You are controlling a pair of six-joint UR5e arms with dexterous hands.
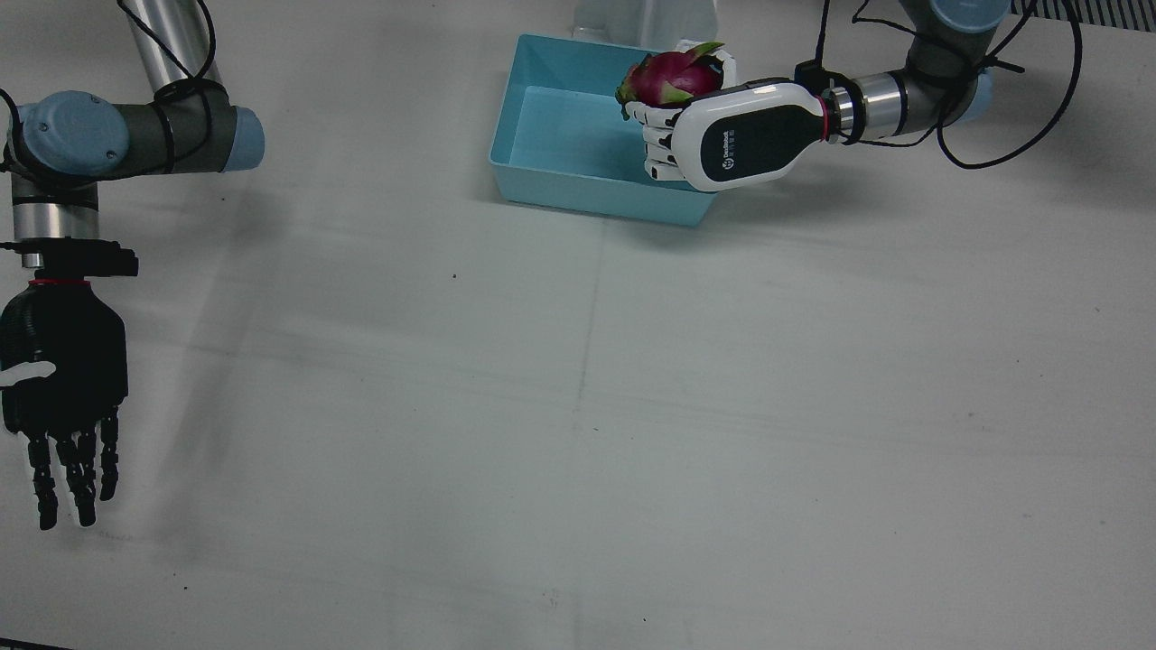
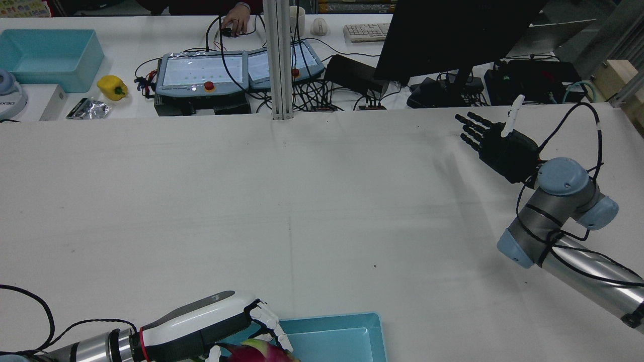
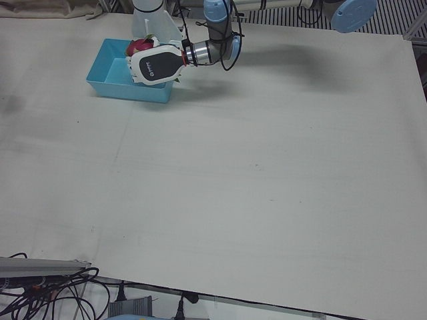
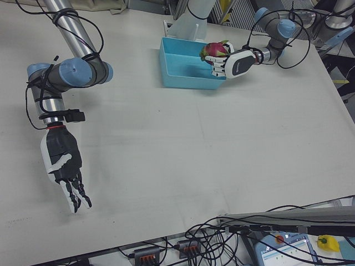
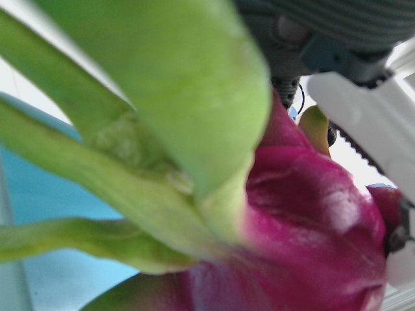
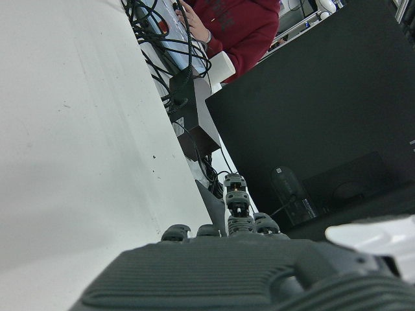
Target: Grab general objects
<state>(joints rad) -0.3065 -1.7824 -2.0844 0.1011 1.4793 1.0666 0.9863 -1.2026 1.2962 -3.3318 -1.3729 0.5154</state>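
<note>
A magenta dragon fruit with green scales is held by my white left hand above the right end of a light blue bin. The hand's fingers wrap the fruit. The same hold shows in the rear view, the left-front view and the right-front view. The fruit fills the left hand view. My black right hand is open and empty, fingers spread, over the table's far side; it also shows in the rear view and the right-front view.
The blue bin stands near the arms' pedestals. Beyond the table's far edge in the rear view are control tablets, a dark monitor, cables, a second blue bin and a yellow pepper.
</note>
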